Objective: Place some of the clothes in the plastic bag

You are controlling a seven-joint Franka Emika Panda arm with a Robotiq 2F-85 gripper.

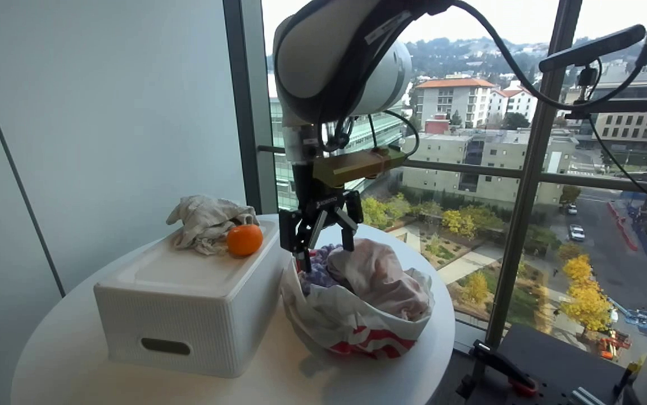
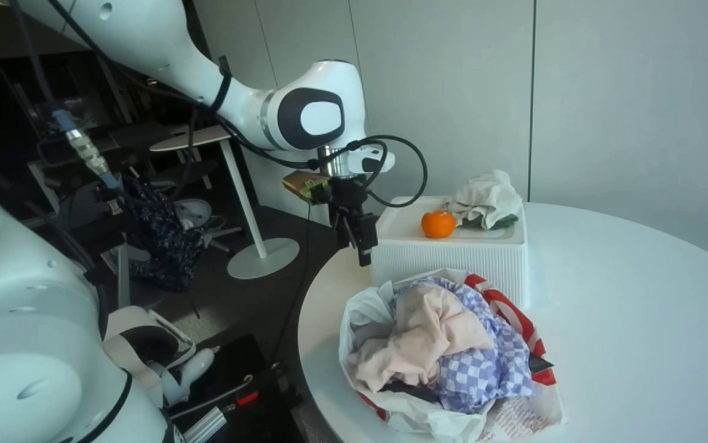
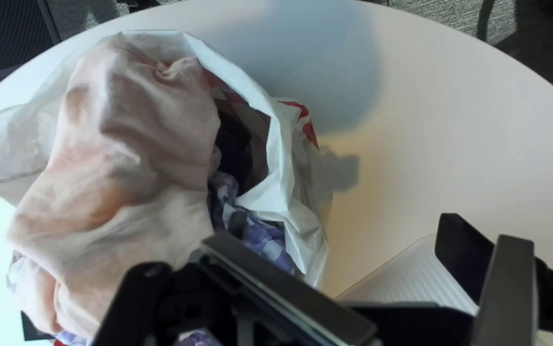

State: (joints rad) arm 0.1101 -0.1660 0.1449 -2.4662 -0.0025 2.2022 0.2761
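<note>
Clothes (image 2: 433, 320): pale pink garment (image 3: 127, 144) and blue-purple patterned garment (image 2: 470, 375) heaped in the plastic bag (image 1: 351, 318), lower than the pincer (image 1: 327, 259).
Plastic bag: just beside the pincer, a gap between; one finger covers part of it in the wrist view.
Navy garment (image 3: 233, 149): dark folds only, mostly buried; outline unclear.
Pincer: fingers spread wide, air between them; bottom of the wrist view cuts it off.
Greyish white garment (image 1: 208, 222): beside the pincer, on the white box (image 1: 188, 315), next to the orange ball (image 1: 244, 240); a dark green piece (image 2: 504, 221) under its edge is too small to identify.
White box: a ribbed part alone shows in the wrist view.
</note>
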